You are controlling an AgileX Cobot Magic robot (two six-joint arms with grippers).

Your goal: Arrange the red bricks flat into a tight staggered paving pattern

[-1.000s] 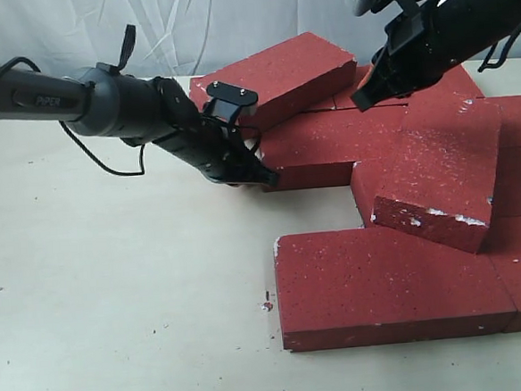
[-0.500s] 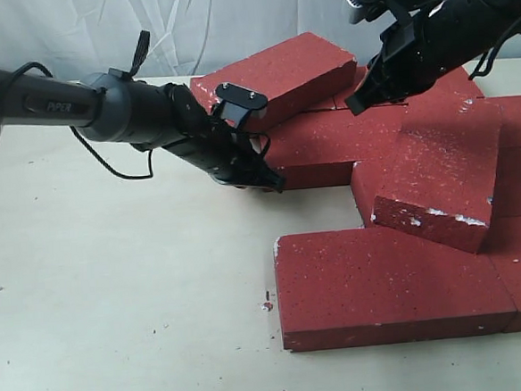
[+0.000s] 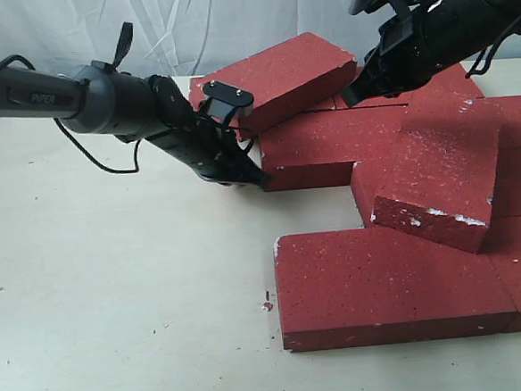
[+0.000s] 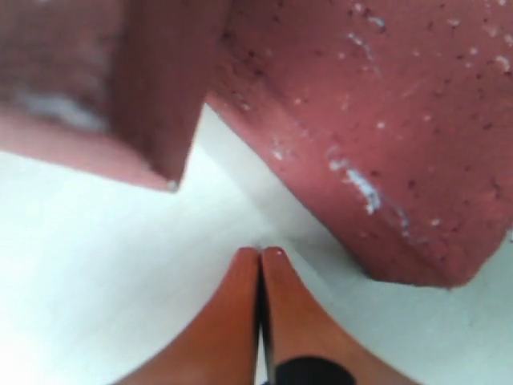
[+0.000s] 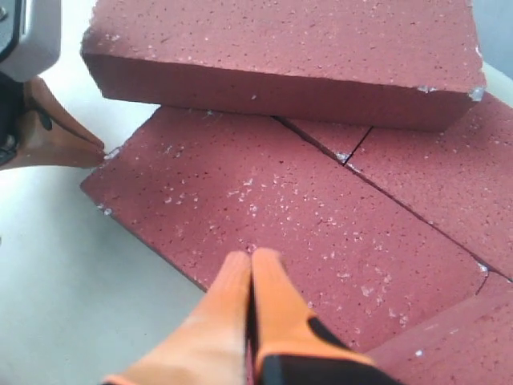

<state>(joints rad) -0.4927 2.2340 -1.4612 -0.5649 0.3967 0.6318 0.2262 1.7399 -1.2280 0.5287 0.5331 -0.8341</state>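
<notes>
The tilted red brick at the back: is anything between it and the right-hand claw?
Nothing visible. The shut right gripper points over a flat dark-red paving brick, and only that brick's bare top lies between it and the tilted dark-red speckled brick.

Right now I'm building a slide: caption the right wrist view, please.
Shut right gripper above a flat red brick, a tilted brick propped behind it.

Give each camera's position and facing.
Exterior: off-arm, looking down over table at red bricks; both arms visible.
Left wrist: past shut left gripper at table and brick corner.
Right wrist: past shut right gripper at flat brick; left gripper visible too.
Shared: exterior and right wrist both show the tilted brick.
</notes>
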